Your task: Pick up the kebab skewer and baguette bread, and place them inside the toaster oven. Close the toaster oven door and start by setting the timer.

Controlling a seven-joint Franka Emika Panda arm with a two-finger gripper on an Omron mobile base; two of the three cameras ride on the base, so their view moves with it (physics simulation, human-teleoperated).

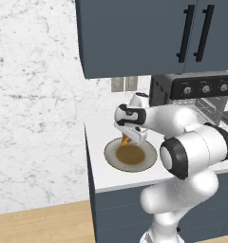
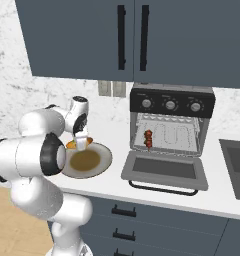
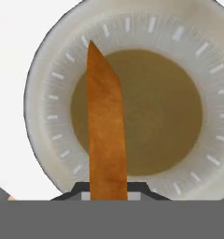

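- One kebab skewer (image 2: 148, 138) lies on the wire rack inside the one toaster oven (image 2: 171, 117), whose toaster oven door (image 2: 165, 171) hangs open.
- One baguette bread (image 3: 106, 130) is over the one grey plate (image 2: 105, 159), on the counter (image 2: 212, 197) left of the oven.
- The gripper (image 1: 130, 140) is clenched narrowly on the baguette bread, above the plate's brown centre.

You had a grey plate (image 2: 103, 161) with a brown centre on the white counter (image 1: 99, 137). Dark blue wall cabinets (image 2: 82, 40) with black bar handles (image 2: 121, 37) hung above. A marbled backsplash (image 1: 35, 95) carried an outlet (image 2: 112, 88). A sink (image 2: 236, 162) sat at far right.
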